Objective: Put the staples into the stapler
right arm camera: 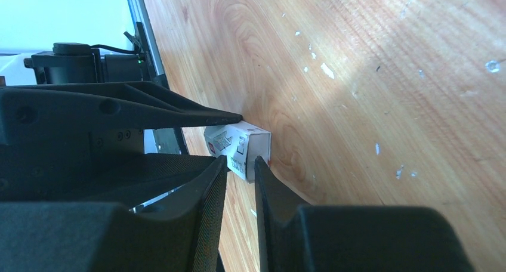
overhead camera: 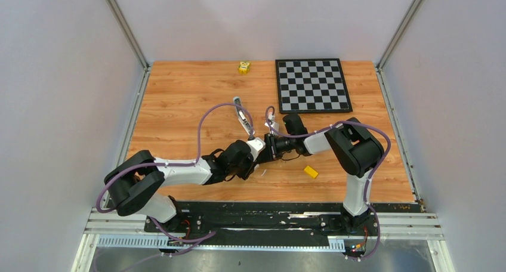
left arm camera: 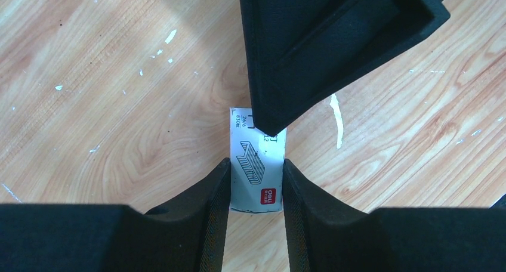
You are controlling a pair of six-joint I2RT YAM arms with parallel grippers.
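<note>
A small white staple box (left arm camera: 256, 176), printed with a drawing of staples, sits between the fingers of my left gripper (left arm camera: 256, 161), which is shut on its two long sides just above the wooden table. My right gripper (right arm camera: 241, 160) meets it from the opposite side, its narrow jaws still partly open at the far end of the box (right arm camera: 238, 142), and one right finger (left arm camera: 310, 51) hangs over the box top. The staples themselves are hidden. The stapler (overhead camera: 241, 114), thin and silvery, lies opened out on the table just behind both grippers (overhead camera: 261, 145).
A yellow block (overhead camera: 310, 171) lies on the table (overhead camera: 179, 93) to the right of the grippers. A small yellow object (overhead camera: 243, 67) sits at the far edge. A checkerboard (overhead camera: 312, 85) covers the far right. Purple cables loop over both arms.
</note>
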